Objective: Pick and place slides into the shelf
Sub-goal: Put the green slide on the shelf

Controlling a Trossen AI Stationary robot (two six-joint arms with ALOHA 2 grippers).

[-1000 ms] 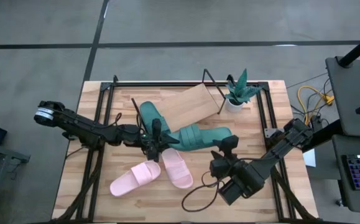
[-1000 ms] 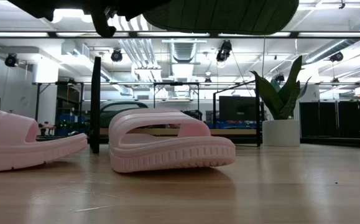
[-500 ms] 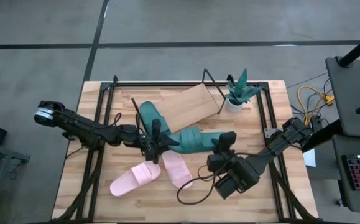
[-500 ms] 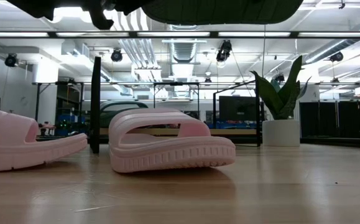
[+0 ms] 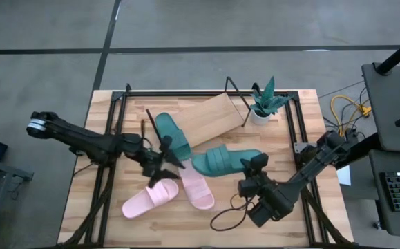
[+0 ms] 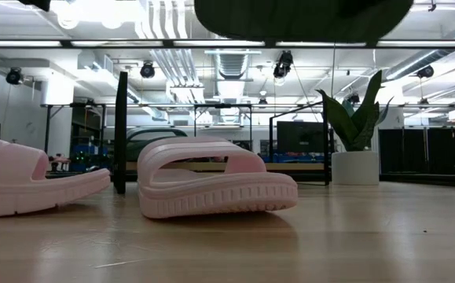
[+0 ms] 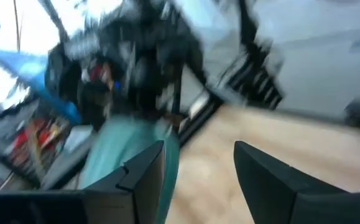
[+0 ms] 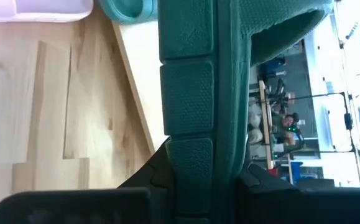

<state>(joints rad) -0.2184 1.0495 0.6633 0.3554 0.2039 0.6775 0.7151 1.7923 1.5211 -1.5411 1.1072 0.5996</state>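
One dark green slide (image 5: 224, 160) hangs above the table's middle, with my right gripper (image 5: 253, 166) shut on it. Its underside fills the top of the low view (image 6: 306, 16). My left gripper (image 5: 164, 158) stands open just left of that slide, with nothing between its fingers (image 7: 198, 155). The other green slide (image 5: 170, 135) lies at the near left corner of the shelf (image 5: 217, 116). Two pink slides (image 5: 150, 199) (image 5: 196, 187) rest sole-down on the table. My right gripper pinches the green slide between its two fingers at the end nearest the table's right edge (image 8: 192, 155). It comes in roughly level from the right, fingers along the slide. The ribbed sole (image 8: 189, 93) runs away from the fingers. The slide is lifted clear of the table.
A potted plant (image 5: 263, 104) stands at the far right, beside the shelf's black wire frame (image 5: 237, 93). A black cable (image 5: 227, 218) loops on the table near my right arm. Bare wood lies along the near edge.
My left gripper has opened, let go of the lifted green slide, and drawn back a little toward the table's left edge. My right gripper has shut on the slide's other end and now holds it alone, shifted slightly toward the right and near edges.
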